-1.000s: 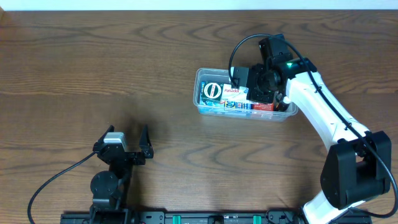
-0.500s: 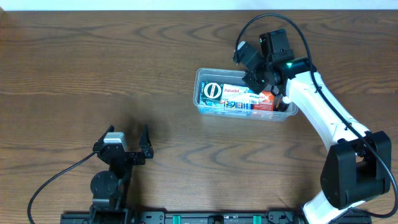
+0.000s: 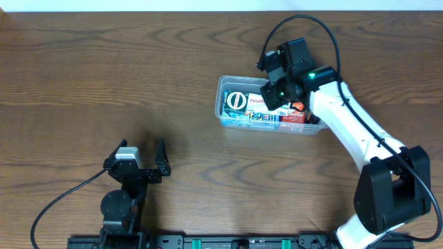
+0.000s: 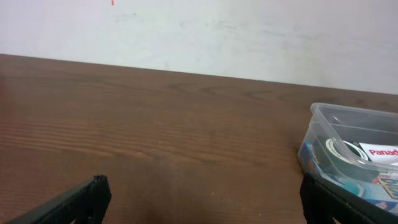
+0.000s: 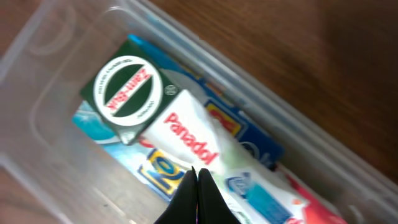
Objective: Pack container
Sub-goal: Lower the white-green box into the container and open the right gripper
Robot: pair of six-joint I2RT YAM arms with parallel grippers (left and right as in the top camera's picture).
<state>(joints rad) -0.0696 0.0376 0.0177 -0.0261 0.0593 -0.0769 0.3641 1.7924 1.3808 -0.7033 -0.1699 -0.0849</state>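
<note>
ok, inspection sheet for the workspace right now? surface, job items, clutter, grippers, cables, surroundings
Surface: dark wood-grain table.
Job's things: clear container, upright, holding a green round-label box, a white Panadol box, blue packs beneath and a red pack at one end.
Clutter: nothing seen.
Grippers: left gripper open, empty, parked apart from the container; right gripper shut, empty, tips over the Panadol box inside the container; contact cannot be told.
Cables: black cable looping above the right arm; second cable trailing from the left arm's wrist end.
Surroundings: pale wall behind the table.
</note>
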